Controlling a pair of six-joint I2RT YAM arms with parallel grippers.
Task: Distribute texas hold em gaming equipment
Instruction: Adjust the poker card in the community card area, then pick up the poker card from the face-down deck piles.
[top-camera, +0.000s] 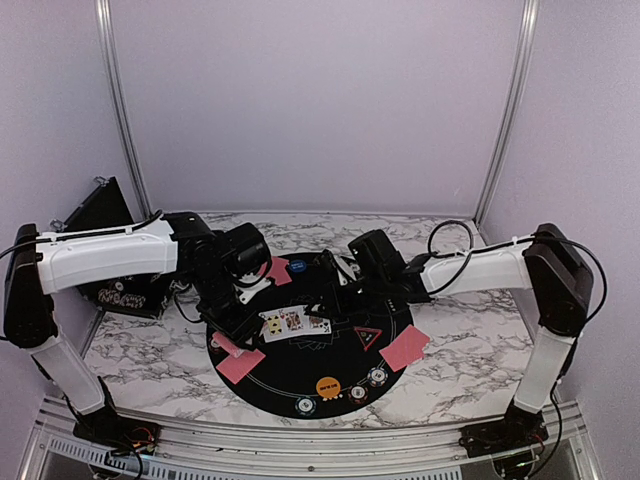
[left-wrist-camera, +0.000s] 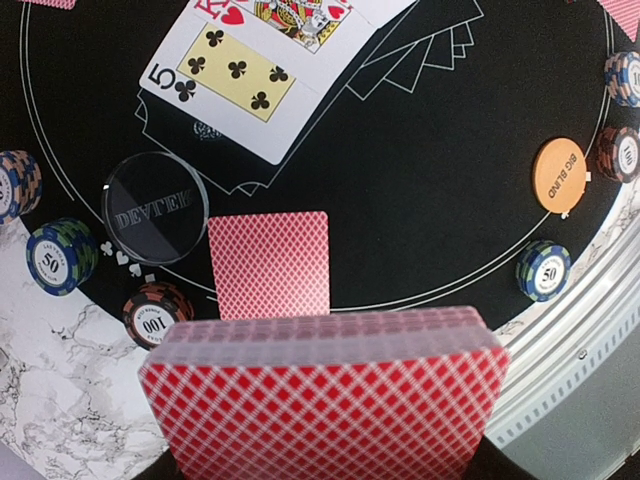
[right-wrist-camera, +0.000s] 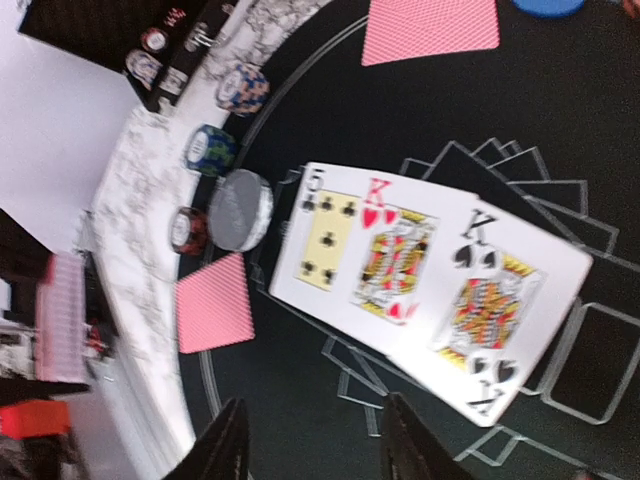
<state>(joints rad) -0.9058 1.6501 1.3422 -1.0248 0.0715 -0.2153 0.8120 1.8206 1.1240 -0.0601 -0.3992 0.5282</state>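
Observation:
Three face-up cards (top-camera: 293, 320) lie mid-mat: five of clubs (right-wrist-camera: 328, 235), king of hearts (right-wrist-camera: 395, 262), king of spades (right-wrist-camera: 490, 320). My left gripper (left-wrist-camera: 325, 445) is shut on a red-backed deck (left-wrist-camera: 325, 400), low over the mat's left edge. Just beyond the deck lies a single red-backed card (left-wrist-camera: 270, 265) beside a clear dealer disc (left-wrist-camera: 155, 207). My right gripper (right-wrist-camera: 315, 445) hangs open above the mat, nothing between its fingers. An orange big-blind disc (left-wrist-camera: 559, 175), striped chips (left-wrist-camera: 60, 257) (left-wrist-camera: 544, 270) and a red triangle marker (top-camera: 367, 335) sit around the mat.
The round black mat (top-camera: 300, 385) lies on a marble table (top-camera: 150, 350). More red-backed cards lie at its right edge (top-camera: 404, 347) and far edge (top-camera: 277, 270). A black box (top-camera: 105, 215) stands at the back left. A metal rail (top-camera: 300, 440) runs along the front.

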